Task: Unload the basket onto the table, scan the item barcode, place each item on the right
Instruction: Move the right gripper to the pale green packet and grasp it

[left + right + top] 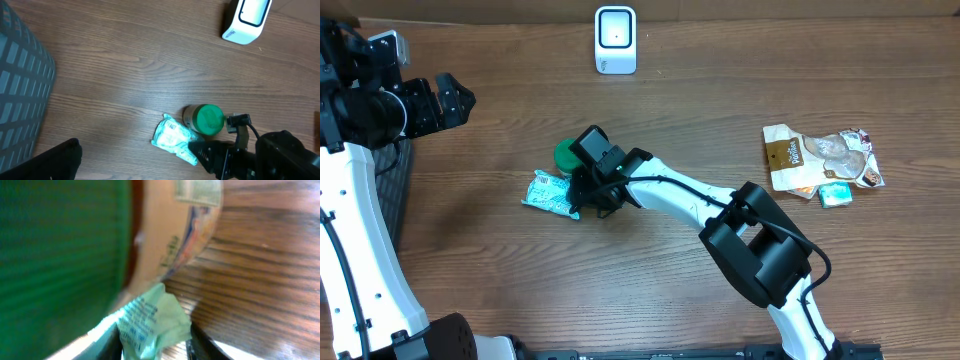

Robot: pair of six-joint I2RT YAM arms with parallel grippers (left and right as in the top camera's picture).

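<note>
A crinkled teal packet (pixel 548 192) lies on the wooden table, touching a green-lidded jar (pixel 565 153) just behind it. My right gripper (pixel 588 200) reaches down at the packet's right end. In the right wrist view the packet (pixel 152 322) fills the gap between the two dark fingers (pixel 114 342), and the jar (pixel 60 245) looms at the left. The left wrist view shows the packet (pixel 172 137), the jar (pixel 207 119) and the right gripper (pixel 200 150) on the packet's edge. The white scanner (pixel 616 40) stands at the back centre. My left gripper (pixel 450 100) hovers open at the far left, holding nothing.
Snack bags (pixel 820 158) and a small teal box (pixel 835 195) lie at the right. A grey basket (pixel 22 90) sits on the table's left side. The scanner (pixel 247 17) shows at the top right of the left wrist view.
</note>
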